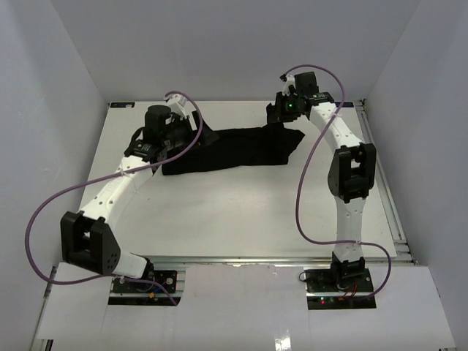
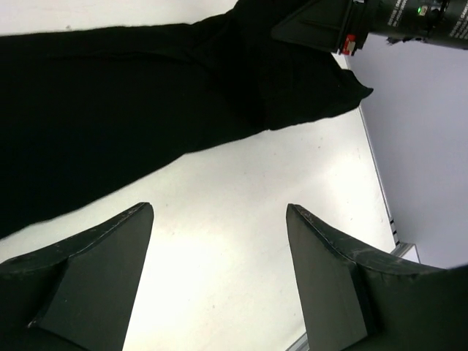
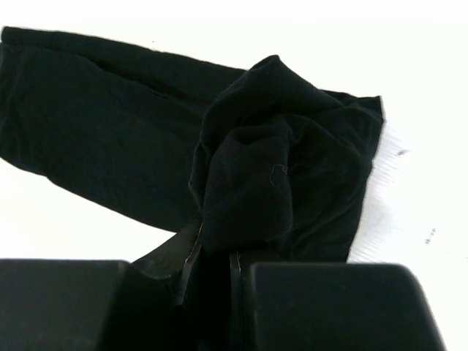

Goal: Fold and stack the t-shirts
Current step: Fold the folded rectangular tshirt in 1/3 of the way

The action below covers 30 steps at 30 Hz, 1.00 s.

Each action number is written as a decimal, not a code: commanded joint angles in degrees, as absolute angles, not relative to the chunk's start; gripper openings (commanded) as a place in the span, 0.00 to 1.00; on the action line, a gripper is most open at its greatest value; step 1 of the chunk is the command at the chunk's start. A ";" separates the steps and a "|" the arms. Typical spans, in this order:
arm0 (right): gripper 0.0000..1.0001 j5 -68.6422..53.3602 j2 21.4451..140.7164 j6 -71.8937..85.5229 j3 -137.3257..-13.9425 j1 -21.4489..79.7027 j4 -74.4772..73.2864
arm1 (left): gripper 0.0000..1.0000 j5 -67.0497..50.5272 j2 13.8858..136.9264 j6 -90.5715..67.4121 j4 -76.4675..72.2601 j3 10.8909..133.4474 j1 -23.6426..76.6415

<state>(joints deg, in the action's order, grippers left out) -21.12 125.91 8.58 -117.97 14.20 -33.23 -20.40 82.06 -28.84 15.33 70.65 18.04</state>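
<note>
Plain black soft-fabric t-shirt [image 1: 230, 150] lying bunched in a long band across the far half of the white table [image 1: 241, 219]. The left tool [image 2: 218, 212], fingers apart and empty, hovers above the shirt's left part. The right tool [image 3: 214, 274] is clamped on a fold at the shirt's right end.

Site: lab robot test cell.
I see a white table [image 1: 241, 219] boxed by plain grey walls [image 1: 219, 44] left, far, right.

matt black cloth t-shirt [image 1: 234, 150] on smooth white table [image 1: 241, 212]
</note>
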 commanded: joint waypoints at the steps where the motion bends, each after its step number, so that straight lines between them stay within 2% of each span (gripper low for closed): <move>1: 0.06 -19.16 127.44 10.02 -120.50 16.52 -31.38 | 0.84 -17.50 77.09 -28.04 19.95 66.80 17.58; 13: 0.06 -14.51 133.33 10.72 -122.43 21.79 -28.04 | 0.85 -14.15 67.33 -29.79 25.92 61.27 17.14; 25: 0.07 -11.78 136.58 11.78 -123.22 24.08 -24.96 | 0.85 -12.48 62.93 -31.20 29.18 58.89 17.23; 28: 0.11 -11.60 137.46 11.87 -122.79 24.43 -24.26 | 0.85 -12.39 62.49 -31.38 29.70 58.80 17.14; 30: 0.22 -12.65 137.64 12.30 -122.08 24.52 -22.42 | 0.85 -12.30 62.31 -31.55 29.97 58.89 17.14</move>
